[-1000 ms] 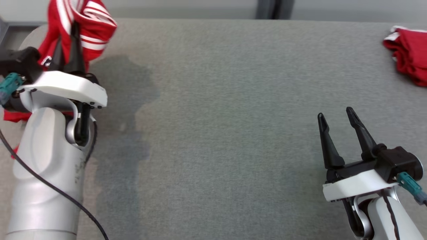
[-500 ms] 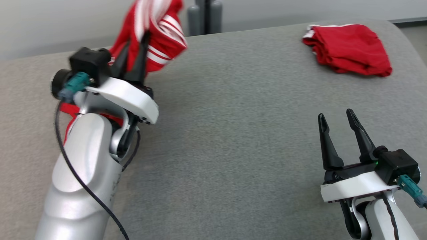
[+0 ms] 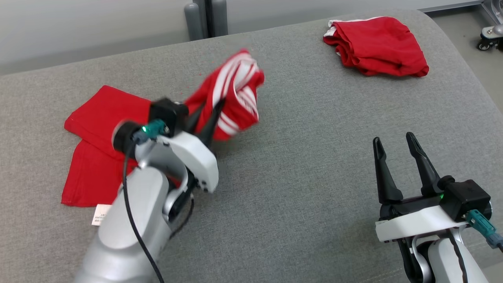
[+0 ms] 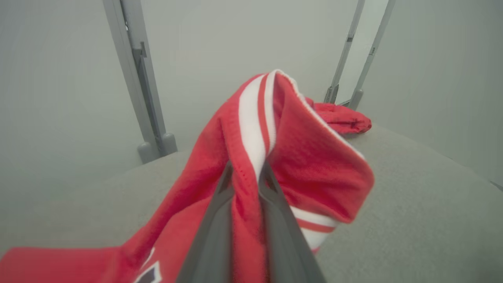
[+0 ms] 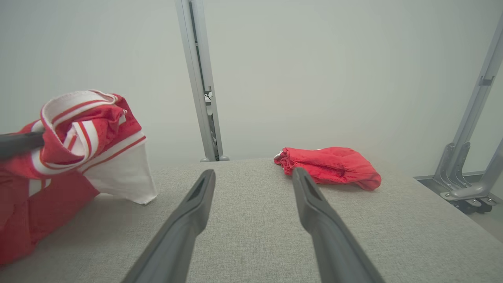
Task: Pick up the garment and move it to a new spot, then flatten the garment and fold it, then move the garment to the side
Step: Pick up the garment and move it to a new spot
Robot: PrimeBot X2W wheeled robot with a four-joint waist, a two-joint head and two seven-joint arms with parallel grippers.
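The garment (image 3: pixel 235 94) is red with white stripes. My left gripper (image 3: pixel 210 108) is shut on a bunched fold of it and holds that part up above the grey table (image 3: pixel 306 165), left of the middle. The rest of the cloth trails down and lies flat on the table behind my left arm. In the left wrist view the two fingers (image 4: pixel 220 204) pinch the striped cloth (image 4: pixel 314 157) between them. My right gripper (image 3: pixel 393 139) stands open and empty at the lower right, well apart from the garment (image 5: pixel 78 129); in its wrist view the right gripper (image 5: pixel 253 177) points across bare table.
A second red garment (image 3: pixel 377 45) lies crumpled at the table's far right corner, also seen as a red heap (image 5: pixel 330 165) beyond my right fingers. A grey post (image 3: pixel 206 17) stands behind the table. A wheeled frame base (image 3: pixel 489 23) sits on the floor at the right.
The head view has swung, so the whole picture shifted. My left gripper has carried the garment rightward, closer to the right gripper. The right gripper stays open.
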